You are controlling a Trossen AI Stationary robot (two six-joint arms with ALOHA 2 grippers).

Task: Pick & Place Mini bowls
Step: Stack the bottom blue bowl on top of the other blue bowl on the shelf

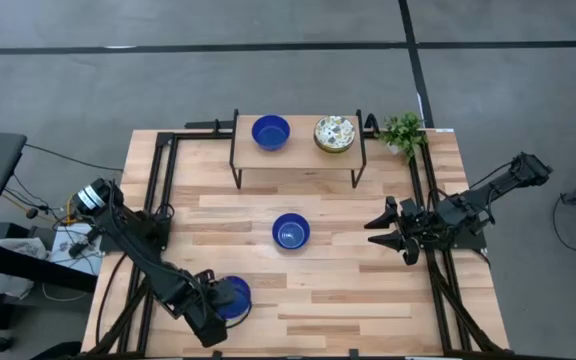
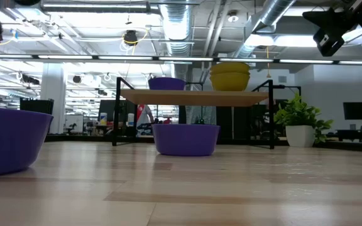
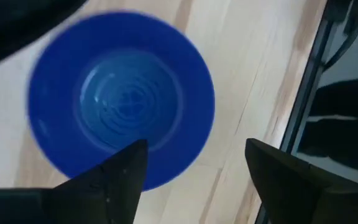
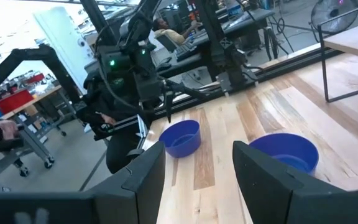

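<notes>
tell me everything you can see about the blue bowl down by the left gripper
The blue mini bowl is small, round, glossy solid blue, plastic-looking, with faint concentric rings inside. It sits upright and empty on the wooden table near the front left corner. The left gripper is open above it, one finger over its rim, the other beside it. Whether the finger touches it I cannot tell.

Pale wooden plank table (image 1: 348,300) with black metal rails running along its left and right sides. Near the far edge there's a small raised wooden shelf on thin black metal legs (image 1: 298,152), and just beside its right end a little green leafy plant in a white pot (image 2: 300,122) at the table's far right corner. Around it grey floor, plus a cluttered side table with cables (image 1: 8,250) off to the left.
</notes>
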